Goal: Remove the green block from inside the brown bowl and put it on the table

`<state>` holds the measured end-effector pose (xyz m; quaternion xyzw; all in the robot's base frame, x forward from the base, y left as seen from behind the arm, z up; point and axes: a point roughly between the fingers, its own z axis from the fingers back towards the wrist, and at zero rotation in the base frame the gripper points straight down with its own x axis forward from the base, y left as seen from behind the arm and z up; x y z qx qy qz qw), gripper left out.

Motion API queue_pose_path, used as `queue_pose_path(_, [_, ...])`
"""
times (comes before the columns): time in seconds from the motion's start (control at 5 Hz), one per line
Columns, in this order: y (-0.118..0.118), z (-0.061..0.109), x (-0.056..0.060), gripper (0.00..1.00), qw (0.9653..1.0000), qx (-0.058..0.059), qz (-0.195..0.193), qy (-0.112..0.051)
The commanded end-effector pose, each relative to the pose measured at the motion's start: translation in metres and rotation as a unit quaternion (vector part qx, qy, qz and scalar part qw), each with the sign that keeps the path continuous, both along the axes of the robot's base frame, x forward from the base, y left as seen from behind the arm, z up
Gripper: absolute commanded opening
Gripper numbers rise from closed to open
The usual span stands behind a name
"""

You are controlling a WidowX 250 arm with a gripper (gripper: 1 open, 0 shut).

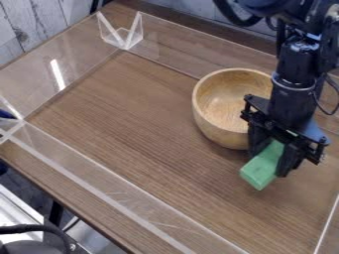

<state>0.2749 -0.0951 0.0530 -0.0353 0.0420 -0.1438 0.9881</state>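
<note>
one risk: your gripper (273,151) is clamped shut on the block (264,168) beside the bowl (228,107), so letting go before it rests on the table (133,119) could tip it.

The light is soft and even; white glare runs along the clear walls (59,69), and the picture is slightly grainy.

Whitewashed plank wall (40,25) behind clear acrylic barriers (122,33)

Black jointed arm, boxy black end effector (281,149), dark cables
</note>
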Motion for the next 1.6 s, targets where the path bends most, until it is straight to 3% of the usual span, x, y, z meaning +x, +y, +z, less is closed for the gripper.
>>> queue_pose_path(0.0, [0.001, 0.011, 0.011, 0.00, 0.9997, -0.010, -0.002, -0.024])
queue_pose_path(1.4, [0.012, 0.008, 0.016, 0.00, 0.9994, -0.017, -0.011, -0.029])
